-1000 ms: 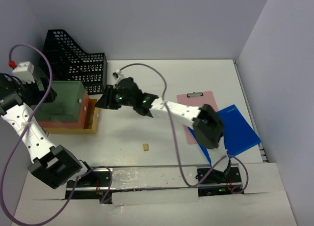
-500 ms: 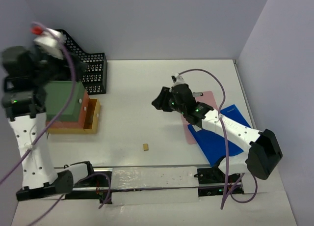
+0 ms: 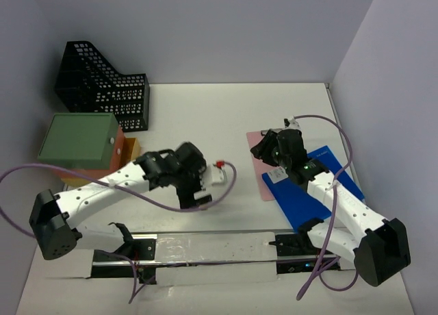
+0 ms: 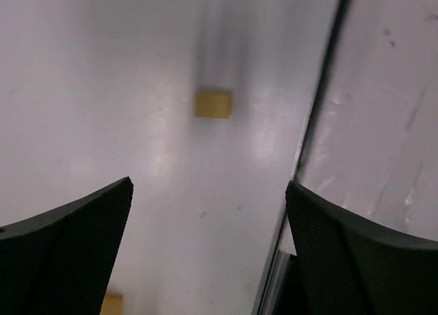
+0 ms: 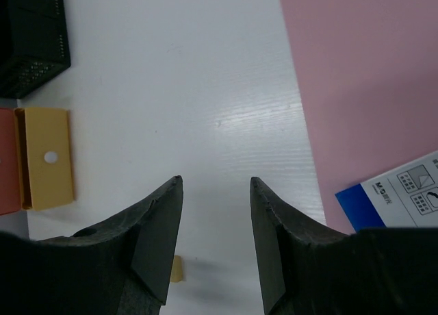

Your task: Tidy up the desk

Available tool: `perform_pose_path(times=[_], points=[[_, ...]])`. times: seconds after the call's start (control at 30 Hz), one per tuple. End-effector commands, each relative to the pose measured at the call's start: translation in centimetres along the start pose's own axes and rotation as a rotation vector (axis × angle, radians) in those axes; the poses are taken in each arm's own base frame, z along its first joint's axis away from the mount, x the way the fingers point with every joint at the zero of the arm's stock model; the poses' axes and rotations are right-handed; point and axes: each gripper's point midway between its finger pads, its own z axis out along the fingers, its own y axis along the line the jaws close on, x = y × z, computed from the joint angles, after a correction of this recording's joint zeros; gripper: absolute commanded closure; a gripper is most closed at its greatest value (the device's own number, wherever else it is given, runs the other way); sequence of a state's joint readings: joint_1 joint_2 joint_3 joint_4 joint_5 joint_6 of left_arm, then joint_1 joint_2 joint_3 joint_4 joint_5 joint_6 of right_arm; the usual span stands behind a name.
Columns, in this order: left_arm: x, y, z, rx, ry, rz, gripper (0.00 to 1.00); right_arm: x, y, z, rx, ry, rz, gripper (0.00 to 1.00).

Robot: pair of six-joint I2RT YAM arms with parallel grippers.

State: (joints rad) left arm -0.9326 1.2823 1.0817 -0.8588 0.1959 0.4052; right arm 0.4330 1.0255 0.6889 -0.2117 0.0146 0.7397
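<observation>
Left claw (image 4: 209, 192) has swung down above tan block (image 4: 212, 103), jaws wide

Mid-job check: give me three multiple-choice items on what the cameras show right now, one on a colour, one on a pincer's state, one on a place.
1. What colour is the clipboard?
A. green
B. pink
C. black

2. How is the right pincer?
A. shut on the clipboard
B. shut, empty
C. open, empty

3. Where is the small tan block?
A. on the desk, beyond the open left pincer
B. on the clipboard
C. clamped in the right pincer

Answers:
1 B: the right wrist view shows a plain pink board.
2 C: bare desk shows in the gap between its fingers.
3 A: the left wrist view shows the block lying on white desk, touching neither finger.
</observation>
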Motion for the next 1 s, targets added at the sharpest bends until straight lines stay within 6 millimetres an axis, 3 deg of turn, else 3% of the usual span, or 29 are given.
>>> perform_pose_path(times=[0.0, 0.1, 0.2, 0.33, 0.43, 0.67, 0.87, 0.97], points=[[-1.9, -2.4, 3.6, 0.062, -0.052, 0.111, 0.01, 0.0, -0.6, -0.4, 0.005, -0.009, 0.011, 0.48], [-1.5, -2.7, 5.8, 0.055, -0.033, 0.075, 0.01, 0.1, -0.8, -0.4, 0.015, -0.006, 0.003, 0.49], [-1.5, -1.7, 7.7, 0.004, -0.024, 0.058, 0.01, 0.1, -0.8, -0.2, 0.012, -0.002, -0.003, 0.49], [-0.1, -1.1, 9.7, -0.024, 0.021, 0.089, 0.01, 0.1, -0.8, -0.2, 0.013, 0.0, -0.009, 0.49], [0.8, -0.4, 10.2, -0.067, 0.034, 0.135, 0.01, 0.3, -0.9, -0.2, 0.013, 0.001, -0.013, 0.49], [2.9, -0.9, 10.8, -0.059, 0.082, 0.187, 0.01, 0.8, -1.5, -0.1, 0.019, 0.006, -0.013, 0.49], [2.3, 0.2, 11.7, -0.118, 0.084, 0.168, 0.02, 1.1, -1.4, 0.5, 0.016, 0.02, -0.006, 0.49], [2.6, 0.4, 12.1, -0.123, 0.095, 0.175, 0.09, 1.3, -1.3, 0.5, 0.008, 0.029, -0.007, 0.49]])
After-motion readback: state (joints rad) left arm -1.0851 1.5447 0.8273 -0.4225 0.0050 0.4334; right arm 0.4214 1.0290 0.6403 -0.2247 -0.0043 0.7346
